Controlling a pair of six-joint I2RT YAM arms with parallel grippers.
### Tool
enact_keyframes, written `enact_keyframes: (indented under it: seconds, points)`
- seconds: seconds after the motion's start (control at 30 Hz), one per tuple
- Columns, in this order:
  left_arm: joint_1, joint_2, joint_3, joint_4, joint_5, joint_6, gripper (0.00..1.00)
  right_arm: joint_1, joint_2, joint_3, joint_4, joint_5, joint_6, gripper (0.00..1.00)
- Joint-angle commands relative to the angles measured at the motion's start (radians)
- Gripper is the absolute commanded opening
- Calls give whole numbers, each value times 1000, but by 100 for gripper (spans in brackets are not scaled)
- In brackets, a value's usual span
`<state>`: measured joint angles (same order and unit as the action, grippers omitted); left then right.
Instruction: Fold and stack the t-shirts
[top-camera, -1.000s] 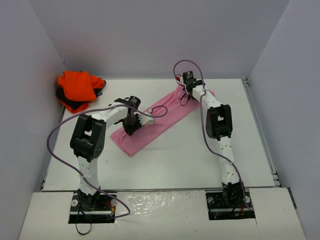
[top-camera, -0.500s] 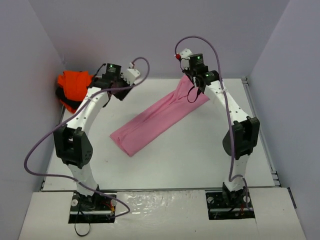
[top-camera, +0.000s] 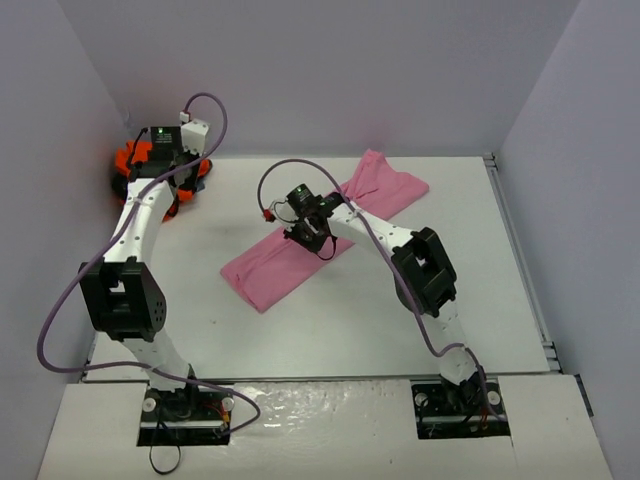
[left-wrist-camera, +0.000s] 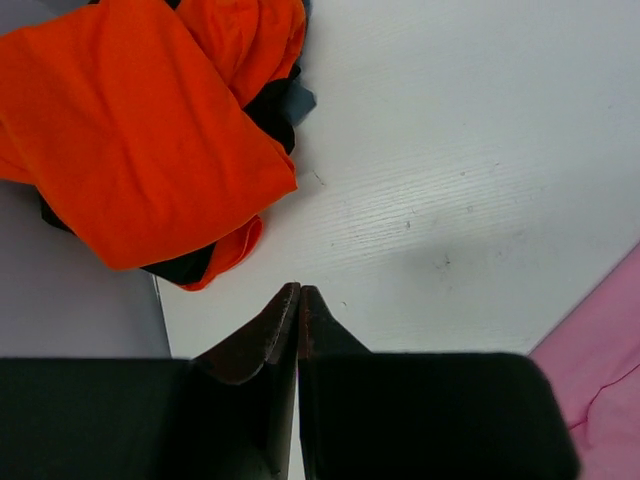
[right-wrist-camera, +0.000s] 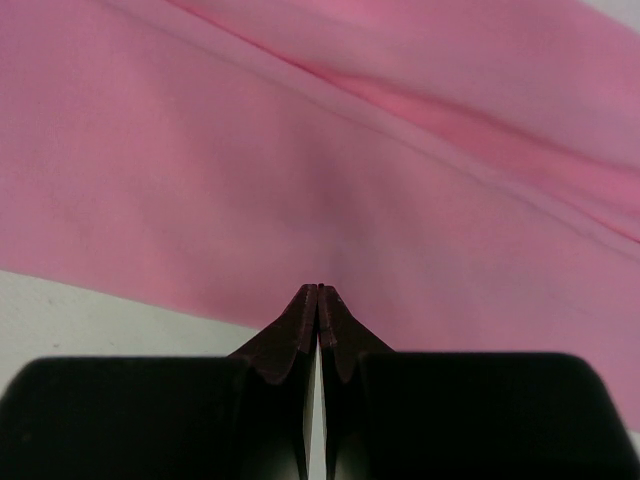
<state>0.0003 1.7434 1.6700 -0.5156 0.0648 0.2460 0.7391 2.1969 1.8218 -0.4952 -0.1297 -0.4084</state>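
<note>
- Left gripper (left-wrist-camera: 298, 292) has left the near end of the pink shirt (top-camera: 265, 270) and swung to the far-left corner. Its fingers are pressed together and hold nothing, hovering over bare table (top-camera: 350, 320) just beside the orange shirt (left-wrist-camera: 130, 130).
- Orange shirt is bunched on top of a dark shirt (left-wrist-camera: 272, 105), both unfolded.
- Right gripper (right-wrist-camera: 318, 290) has dropped the pink shirt's far end and come to the middle of the strip. Fingers are together and the tips are at the cloth; no fold is seen pinched between them.
- Pink shirt lies as a long diagonal strip mid-table, its far end flopped wide at back right.
- Judgement: the pink fold is only half done, and the left arm is likely going for the next shirt.
</note>
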Motion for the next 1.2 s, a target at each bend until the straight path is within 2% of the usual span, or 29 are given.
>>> enact_keyframes:
  seconds: [0.0, 0.3, 0.53, 0.83, 0.97, 1.07, 1.17]
  points:
    - [59, -98, 9, 72, -44, -21, 0, 51, 2, 66, -30, -40, 6, 0]
    - [107, -148, -56, 98, 3, -31, 0, 164, 161, 293, -135, -12, 10, 0]
    - [129, -143, -83, 126, 39, -29, 0, 272, 212, 322, -141, 9, -12, 0]
    - [138, -165, -141, 159, 52, 4, 0, 323, 359, 432, -187, -37, 2, 0]
    - [140, -160, -143, 160, 49, 21, 0, 353, 330, 298, -242, -95, -45, 0]
    - [142, -160, -142, 159, 54, 30, 0, 353, 202, 63, -266, -145, -132, 0]
    - [142, -154, -144, 164, 61, 31, 0, 336, 158, -135, -402, -116, -189, 0]
